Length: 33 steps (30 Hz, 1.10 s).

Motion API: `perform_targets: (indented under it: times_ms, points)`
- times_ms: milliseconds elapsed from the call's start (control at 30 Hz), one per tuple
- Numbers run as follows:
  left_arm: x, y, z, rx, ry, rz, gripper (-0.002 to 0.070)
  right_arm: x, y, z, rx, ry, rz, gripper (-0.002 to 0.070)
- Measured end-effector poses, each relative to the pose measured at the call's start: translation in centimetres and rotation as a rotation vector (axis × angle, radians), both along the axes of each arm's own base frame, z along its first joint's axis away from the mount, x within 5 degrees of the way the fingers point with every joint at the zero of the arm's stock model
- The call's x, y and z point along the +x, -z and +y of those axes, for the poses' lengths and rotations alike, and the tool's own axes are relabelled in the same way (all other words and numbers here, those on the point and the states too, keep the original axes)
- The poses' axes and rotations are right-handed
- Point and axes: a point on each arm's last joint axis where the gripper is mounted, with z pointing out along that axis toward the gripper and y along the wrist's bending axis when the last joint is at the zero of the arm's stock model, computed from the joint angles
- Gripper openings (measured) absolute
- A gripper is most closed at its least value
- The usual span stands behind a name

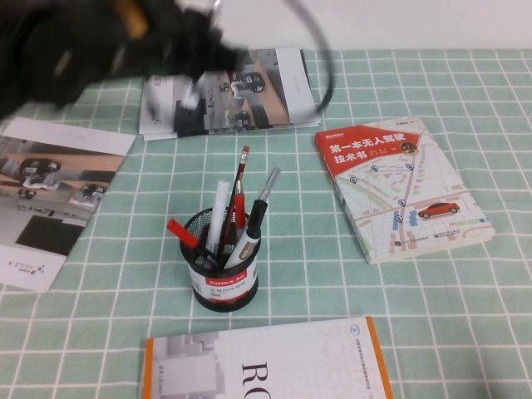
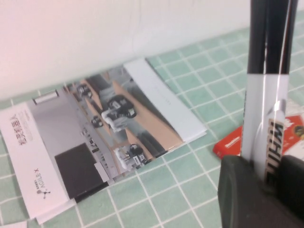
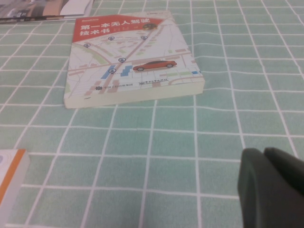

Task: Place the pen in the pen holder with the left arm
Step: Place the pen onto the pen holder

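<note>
left wrist view shows the left gripper pinching the pen; high view has it at eleven o'clock, well apart from the pen holder; right gripper fingers pressed together near the book

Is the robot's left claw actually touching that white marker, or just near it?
Touching. The left wrist view shows the left gripper closed around the marker, its black fingers pressed against the white barrel. The right gripper hangs above the tablecloth.
</note>
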Motion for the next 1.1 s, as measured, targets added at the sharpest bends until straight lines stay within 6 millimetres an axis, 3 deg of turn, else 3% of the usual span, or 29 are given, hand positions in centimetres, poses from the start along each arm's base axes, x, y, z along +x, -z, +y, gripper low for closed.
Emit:
perform_targets:
  times_ms: [200, 367, 500, 733, 1100]
  points:
    - [-6.7, 3.0, 3.6, -0.136, 0.025, -0.172, 0.0108, 0.0, 0.0, 0.0, 0.000, 0.000, 0.000, -0.0020]
    - [-9.7, 6.1, 5.1, -0.213, 0.028, -0.201, 0.0108, 0.0, 0.0, 0.0, 0.000, 0.000, 0.000, -0.0020]
    - [-10.8, 8.4, 5.1, -0.254, 0.059, -0.206, 0.0108, 0.0, 0.0, 0.0, 0.000, 0.000, 0.000, -0.0020]
    - [-12.7, 10.5, 4.0, -0.335, 0.233, -0.311, 0.0108, 0.0, 0.0, 0.0, 0.000, 0.000, 0.000, -0.0020]
    - [-11.9, 14.1, 2.7, -0.351, 0.292, -0.260, 0.0108, 0.0, 0.0, 0.0, 0.000, 0.000, 0.000, -0.0020]
